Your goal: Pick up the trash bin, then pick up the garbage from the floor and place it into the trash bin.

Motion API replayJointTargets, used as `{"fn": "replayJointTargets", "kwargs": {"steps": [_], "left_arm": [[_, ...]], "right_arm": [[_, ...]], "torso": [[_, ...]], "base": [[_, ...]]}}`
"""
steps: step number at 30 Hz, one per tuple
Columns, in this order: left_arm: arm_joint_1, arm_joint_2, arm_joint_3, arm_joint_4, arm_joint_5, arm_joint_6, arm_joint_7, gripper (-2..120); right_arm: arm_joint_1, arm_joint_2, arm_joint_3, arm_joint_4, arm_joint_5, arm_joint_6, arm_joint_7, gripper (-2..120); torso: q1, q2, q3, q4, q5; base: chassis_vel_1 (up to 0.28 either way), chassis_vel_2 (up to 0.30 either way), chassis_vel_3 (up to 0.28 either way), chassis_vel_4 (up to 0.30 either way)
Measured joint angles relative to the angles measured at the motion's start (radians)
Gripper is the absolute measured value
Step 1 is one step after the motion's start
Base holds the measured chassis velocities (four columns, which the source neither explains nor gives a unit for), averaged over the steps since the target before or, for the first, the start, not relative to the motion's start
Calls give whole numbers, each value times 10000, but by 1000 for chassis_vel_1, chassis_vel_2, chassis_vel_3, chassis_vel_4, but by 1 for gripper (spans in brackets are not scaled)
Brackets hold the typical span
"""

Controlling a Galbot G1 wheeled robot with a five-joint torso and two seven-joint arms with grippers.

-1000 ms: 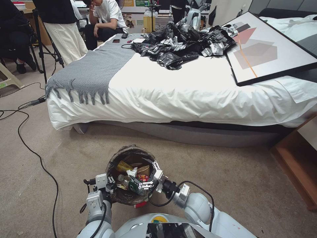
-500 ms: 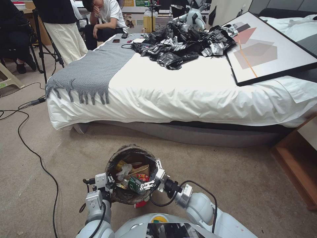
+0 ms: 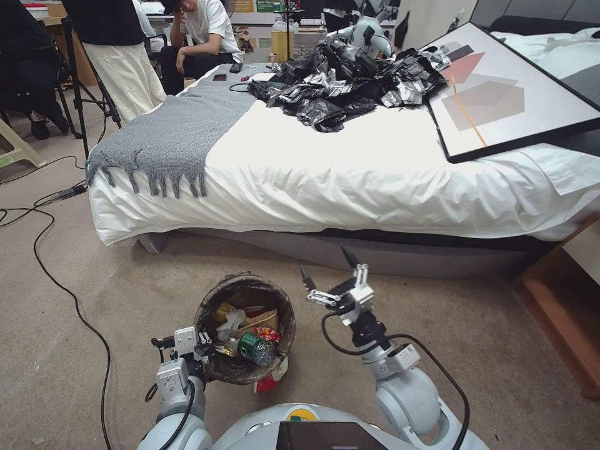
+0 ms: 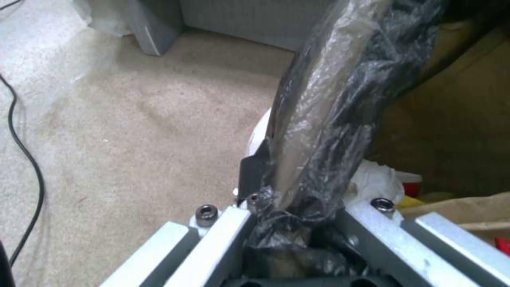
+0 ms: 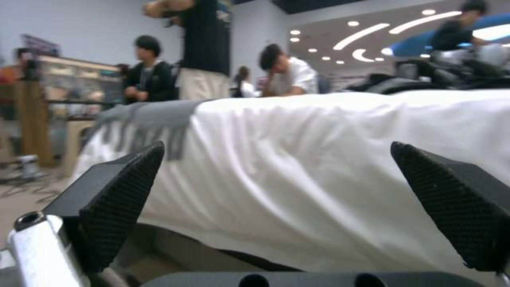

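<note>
Bed fills 12 o'clock. Trash bin on carpet at 6 o'clock, bottle, tissue and wrappers inside. Left hand clamped on bin's bagged rim at its 7 o'clock; hold it level. Right hand, at bin's 3 o'clock, wide open, empty. One red wrapper lies under bin's near edge; likely next.

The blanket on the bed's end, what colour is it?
Grey, with a fringe; the blanket shows best in the head view.

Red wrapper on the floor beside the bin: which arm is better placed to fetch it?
Right. The right gripper is open and empty; the left gripper is shut on the trash bin rim away from the red wrapper.
</note>
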Motion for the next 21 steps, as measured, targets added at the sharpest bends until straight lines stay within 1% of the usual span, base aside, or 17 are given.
{"fn": "replayJointTargets", "kwargs": {"steps": [1, 3, 4, 5, 6, 7, 8, 9, 11, 15, 16, 18, 21], "left_arm": [[0, 0, 0, 0, 0, 0, 0, 0], [-28, 16, -103, 2, -98, -1, 0, 0], [-28, 16, -103, 2, -98, -1, 0, 0], [-29, 35, -163, -12, -154, -1, -1, 0], [-29, 40, -174, -18, -164, -2, -1, 0], [-32, 52, -202, -54, -192, -3, -6, 0], [-32, 52, -202, -54, -192, -3, -6, 0], [-35, 54, -199, -76, -200, -4, -9, 0], [-24, 59, -186, -125, -213, -4, -14, 0], [10, 78, -191, -269, -345, 39, -91, 0], [10, 78, -191, -269, -345, 39, -91, 0], [63, 69, -185, -314, -344, 47, -95, 0], [82, 53, -165, -316, -322, 47, -93, 0]], "right_arm": [[0, 0, 0, 0, 0, 0, 0, 100], [-696, 448, 1077, 579, -390, 22, 735, 100], [-696, 448, 1077, 579, -390, 22, 735, 100], [-1174, 756, 1579, 727, -567, 106, 1100, 100], [-1285, 844, 1713, 744, -596, 132, 1170, 100], [-1791, 1249, 2226, 730, -693, 309, 1327, 100], [-1791, 1249, 2226, 730, -693, 309, 1327, 100], [-2151, 1535, 2522, 606, -769, 547, 1346, 100], [-2624, 1850, 2836, 332, -873, 959, 1348, 100], [-2796, 2055, 3084, -40, -1006, 1329, 1492, 100], [-2796, 2055, 3084, -40, -1006, 1329, 1492, 100], [-2669, 2110, 3088, -178, -1132, 1408, 1818, 99], [-2608, 2158, 3072, -209, -1172, 1414, 1911, 100]], "torso": [[0, 0, 0, 0, 0], [0, 0, 0, 2, -2], [0, 0, 0, 2, -2], [-1, 0, 0, 0, 0], [-1, 0, 0, 1, 0], [-1, 0, 0, 2, 0], [-1, 0, 0, 2, 0], [-1, 0, 0, 1, 0], [-1, 0, 0, 0, 0], [-1, 0, 0, 2, 0], [-1, 0, 0, 2, 0], [-1, 0, 0, 2, 0], [-1, 0, 0, 2, 0]], "base": [[0, 0, 0, 0], [0, 0, 0, 0], [0, 0, 0, 0], [0, 0, 0, 0], [0, 0, 0, 0], [0, 0, 0, 0], [0, 0, 0, 0], [0, 0, 0, 0], [0, 0, 0, 0], [0, 0, 0, 0], [0, 0, 0, 0], [0, 0, 0, 0], [0, 0, 0, 0]]}}
